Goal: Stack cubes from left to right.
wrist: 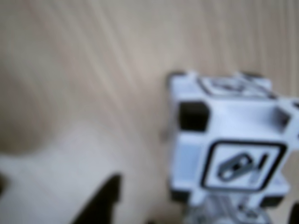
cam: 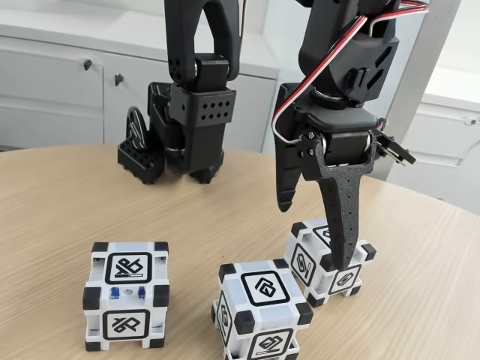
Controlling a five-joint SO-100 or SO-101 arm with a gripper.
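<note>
Fixed view shows three cubes on the wooden table (cam: 60, 202): the left cube (cam: 126, 295), the middle cube (cam: 262, 309) and the right cube (cam: 327, 260). The gripper (cam: 315, 229) hangs over the right cube with its jaws spread wide, one finger (cam: 343, 217) down in front of the cube's top, the other raised to its left, nothing held. Wrist view, blurred, puts this cube (wrist: 229, 144) to the right of centre, so the fingers probably need to straddle it before closing.

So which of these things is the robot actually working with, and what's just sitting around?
Part of the job:
- left cube
- middle cube
- right cube
- gripper
- the arm's own base and lower links, behind

Just there:
- white cabinets
- wooden table
</note>
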